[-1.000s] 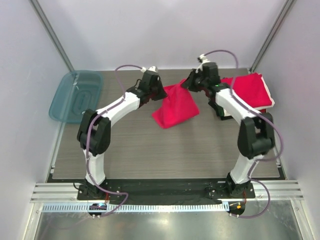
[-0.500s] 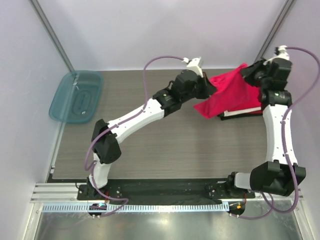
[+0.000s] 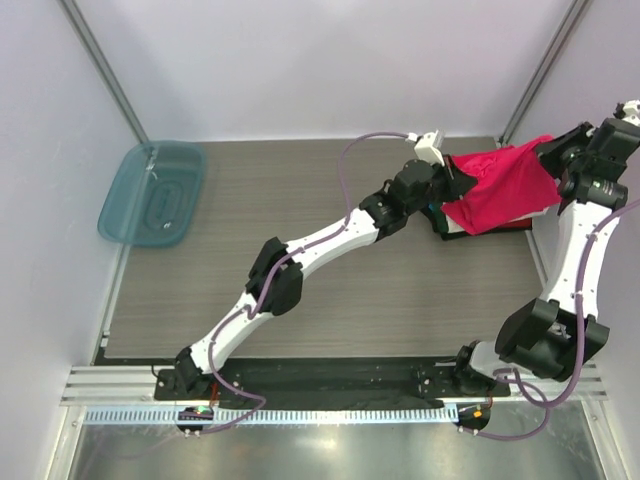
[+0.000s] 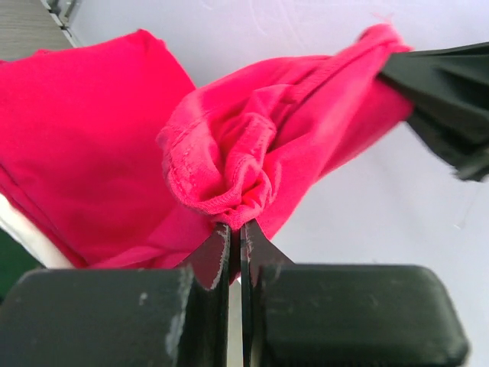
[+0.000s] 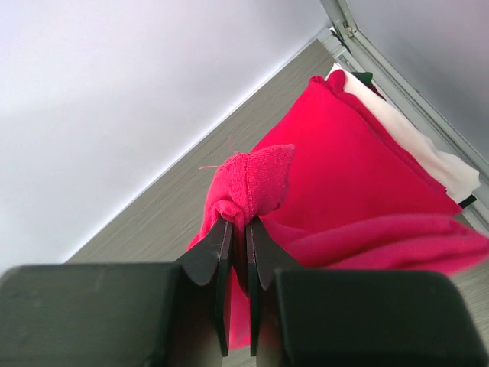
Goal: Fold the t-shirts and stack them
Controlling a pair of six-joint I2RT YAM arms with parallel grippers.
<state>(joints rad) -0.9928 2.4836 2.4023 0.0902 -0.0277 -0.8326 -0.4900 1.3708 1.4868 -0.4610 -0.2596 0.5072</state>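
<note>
The grey wood-grain tabletop [image 3: 300, 290] carries everything. At its far right corner lies the stack of t-shirts [image 5: 359, 160], and the other places are told from this stack.

The left arm [image 3: 320, 240] is stretched long across the tabletop, from its base at the near edge up to the left side of the stack. The right arm [image 3: 570, 270] stands at the right side of the stack, bent upward, with its wrist above the stack's right edge. The teal tray [image 3: 152, 192] is well apart from the stack, at the far left edge of the tabletop.

The wrist views show the layers of the stack: a red shirt on top, a white one under it, and a dark green-black one at the bottom edge.

Above the stack hangs the crimson t-shirt [image 3: 500, 185], spread between the two grippers. In the top view it covers most of the stack. It cannot be told if its lower part touches the stack.

The left gripper [image 4: 235, 229] is at the left side of the stack. Its jaws are narrow, almost together, and they pinch a bunched hemmed edge of the crimson t-shirt. The right gripper [image 5: 237, 225] is at the right side of the stack. Its jaws are also narrow and pinch a small corner of the same shirt.
</note>
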